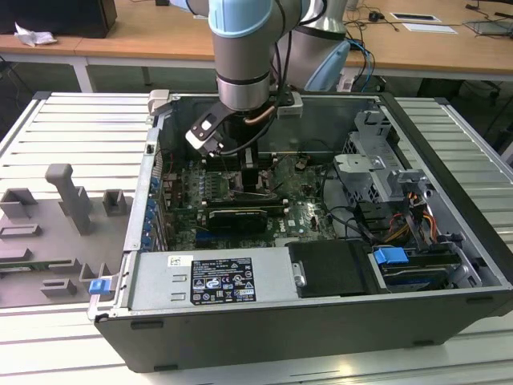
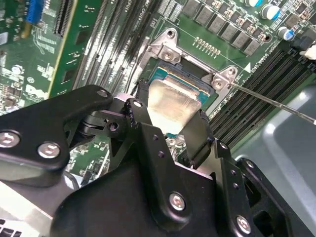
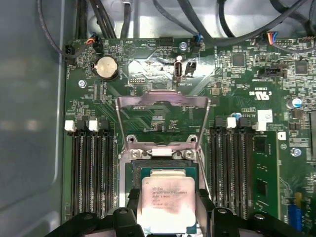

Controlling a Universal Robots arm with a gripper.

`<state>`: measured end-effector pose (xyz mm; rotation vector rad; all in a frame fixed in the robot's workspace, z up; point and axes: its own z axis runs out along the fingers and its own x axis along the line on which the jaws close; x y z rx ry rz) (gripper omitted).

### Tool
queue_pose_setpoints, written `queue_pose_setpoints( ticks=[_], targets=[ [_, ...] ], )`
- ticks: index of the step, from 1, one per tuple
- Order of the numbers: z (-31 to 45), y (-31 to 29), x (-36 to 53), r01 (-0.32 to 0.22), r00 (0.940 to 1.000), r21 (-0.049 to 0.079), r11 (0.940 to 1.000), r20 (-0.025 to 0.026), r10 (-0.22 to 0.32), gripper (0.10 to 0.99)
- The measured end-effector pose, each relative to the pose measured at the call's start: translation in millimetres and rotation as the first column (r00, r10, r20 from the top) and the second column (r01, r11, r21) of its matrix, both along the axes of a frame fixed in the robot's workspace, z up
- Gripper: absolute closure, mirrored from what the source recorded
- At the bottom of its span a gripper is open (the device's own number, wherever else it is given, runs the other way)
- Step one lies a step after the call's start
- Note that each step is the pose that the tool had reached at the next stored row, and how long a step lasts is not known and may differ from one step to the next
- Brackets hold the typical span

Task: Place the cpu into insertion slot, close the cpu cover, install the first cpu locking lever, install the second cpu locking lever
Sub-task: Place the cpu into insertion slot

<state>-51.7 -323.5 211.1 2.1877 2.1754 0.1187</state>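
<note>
Our gripper point(image 3: 168, 200) pinches the chip point(image 3: 167, 210) by two opposite edges, just over the socket point(image 3: 129, 173), toward the far wall of the computer case point(image 1: 321, 120). The cover point(image 3: 163, 104) stands open. We judge the chip must sit level and square, sparing the pins.

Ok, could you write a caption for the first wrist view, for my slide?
Gripper holding the cpu over the socket, with the cpu cover open.

My claw point(image 2: 169, 114) clamps the cpu point(image 2: 174, 98), with a black finger point(image 2: 197, 136) pressed against each of two opposite edges and the silver top facing up. The chip lies over the socket point(image 2: 195, 74); I cannot tell whether it is seated. The socket's screwed metal bracket point(image 2: 165, 49) lies just past the chip. A thin lever rod point(image 2: 276, 101) runs out from one socket corner across the black memory slots point(image 2: 252, 89).
</note>
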Motion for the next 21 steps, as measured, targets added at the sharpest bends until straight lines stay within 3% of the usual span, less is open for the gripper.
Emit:
queue_pose_setpoints(
  ticks=[4, 12, 21],
  targets=[
    [-3.6, 4.3, 0.3, 0.001, 1.0000, 0.000, 1.0000, 0.0000, -0.001, 0.561],
    [-8.8, 4.3, 1.3, 0.005, 1.0000, 0.000, 1.0000, -0.0002, -0.005, 0.561],
    [-9.1, 4.3, 1.3, 0.005, 1.0000, 0.000, 1.0000, -0.0001, -0.005, 0.545]
  ],
)
